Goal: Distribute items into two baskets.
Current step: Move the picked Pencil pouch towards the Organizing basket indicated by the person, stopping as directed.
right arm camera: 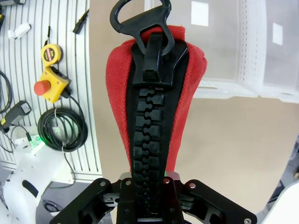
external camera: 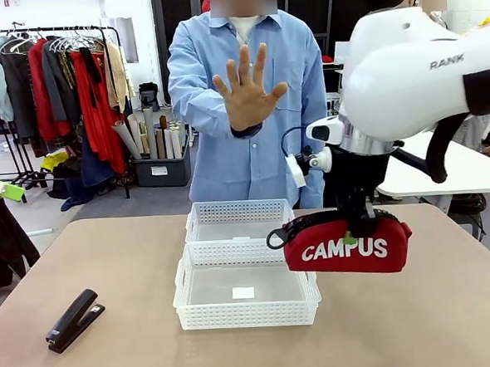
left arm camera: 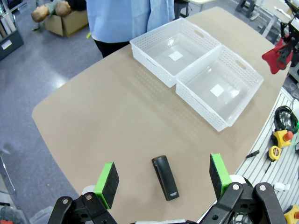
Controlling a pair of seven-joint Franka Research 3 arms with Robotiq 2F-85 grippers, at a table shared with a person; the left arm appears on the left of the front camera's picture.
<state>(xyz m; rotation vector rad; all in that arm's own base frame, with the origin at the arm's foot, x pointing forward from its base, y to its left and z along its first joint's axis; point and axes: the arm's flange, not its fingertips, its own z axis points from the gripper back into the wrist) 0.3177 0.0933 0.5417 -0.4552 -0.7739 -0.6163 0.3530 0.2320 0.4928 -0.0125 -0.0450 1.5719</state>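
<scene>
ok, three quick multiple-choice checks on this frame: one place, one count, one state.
1. Where is the black stapler?
A. Inside a basket.
B. On the table, to the robot's left of the near basket.
C. On the floor.

2. How many items lie inside the near basket and the far basket together?
A. Two.
B. One.
C. None.

3. What state is the right claw in?
A. Shut on the red CAMPUS pouch.
B. Open and empty.
C. Shut on the stapler.

Key: 1 B, it lies on bare tabletop apart from both baskets. 2 C, neither basket has an item in it. 3 A, the claw clamps the pouch at its zip edge and holds it above the table.
</scene>
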